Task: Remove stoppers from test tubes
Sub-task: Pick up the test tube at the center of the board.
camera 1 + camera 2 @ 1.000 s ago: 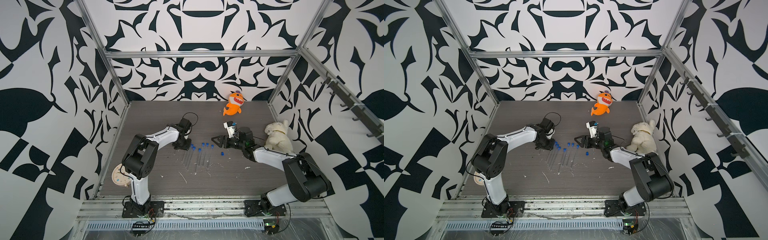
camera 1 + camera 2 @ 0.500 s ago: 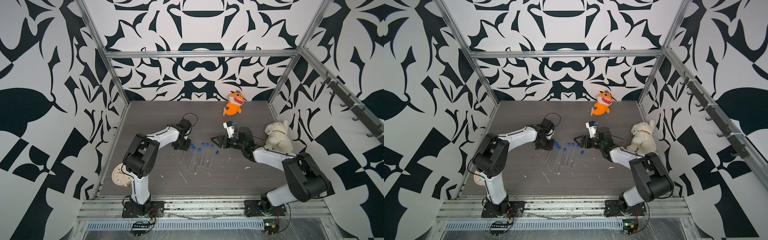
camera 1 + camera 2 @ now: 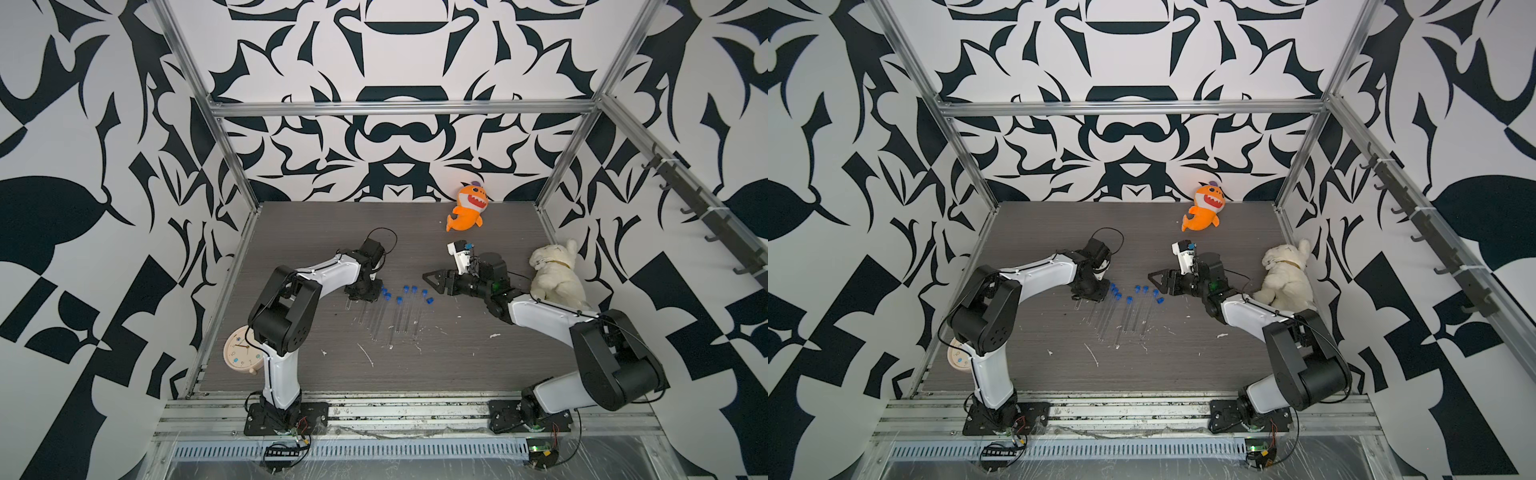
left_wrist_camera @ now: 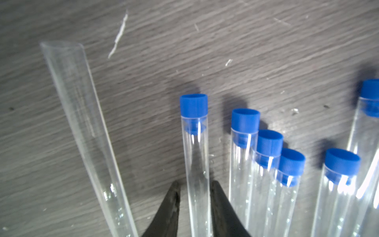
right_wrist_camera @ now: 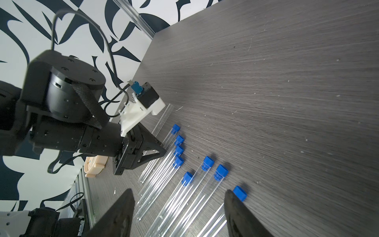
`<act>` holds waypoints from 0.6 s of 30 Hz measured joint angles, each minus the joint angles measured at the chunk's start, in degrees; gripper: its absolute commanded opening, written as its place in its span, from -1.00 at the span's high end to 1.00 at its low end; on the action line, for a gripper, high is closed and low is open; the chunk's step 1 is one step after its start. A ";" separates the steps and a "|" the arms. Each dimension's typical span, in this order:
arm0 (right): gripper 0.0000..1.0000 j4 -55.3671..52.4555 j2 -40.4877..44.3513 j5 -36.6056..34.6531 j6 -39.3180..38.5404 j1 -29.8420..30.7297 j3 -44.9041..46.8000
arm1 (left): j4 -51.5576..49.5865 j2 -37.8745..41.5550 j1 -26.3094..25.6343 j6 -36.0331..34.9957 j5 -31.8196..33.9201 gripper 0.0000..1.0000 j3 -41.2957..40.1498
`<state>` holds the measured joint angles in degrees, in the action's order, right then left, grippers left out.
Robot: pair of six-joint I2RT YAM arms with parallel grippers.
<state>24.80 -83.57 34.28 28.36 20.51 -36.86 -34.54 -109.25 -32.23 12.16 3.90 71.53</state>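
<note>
At the tabletop's (image 3: 478, 365) middle, test tubes (image 3: 406, 309) lie in a row, stoppers (image 3: 406, 287) toward the far edge, with one bare tube (image 4: 82, 115) among them. We have the left end effector (image 4: 195, 185) straddling a capped tube (image 4: 196, 156) below its stopper (image 4: 193, 105); clamped or not, we cannot tell. The right end effector (image 5: 178, 202) hangs open at the row's stopper end. Next, we reckon: firm pinch left, right pulls that stopper straight off.

2 plush toys (image 3: 465, 210), 1 clock (image 3: 240, 353).
Orange shark (image 3: 1204, 210) by the back wall (image 3: 399, 158); white one (image 3: 557, 278), perhaps a dog, at the right wall (image 3: 615, 216); clock front-left.
</note>
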 measured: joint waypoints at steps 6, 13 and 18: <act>-0.39 -1.22 0.00 -0.11 0.02 0.00 -0.37 | 0.48 0.02 0.00 -0.07 -0.22 0.67 -0.09; -0.40 -2.58 0.13 -0.79 -0.07 0.00 -0.37 | 0.83 0.31 -0.02 -0.17 -1.11 0.77 -0.35; -0.40 -3.15 0.59 -0.90 -0.07 0.00 -0.52 | 0.13 1.29 -0.04 -0.31 -1.42 0.86 -0.42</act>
<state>21.65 -82.98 33.39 28.29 20.51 -37.39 -34.41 -107.96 -32.27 11.86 2.48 71.11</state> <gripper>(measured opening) 0.699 0.174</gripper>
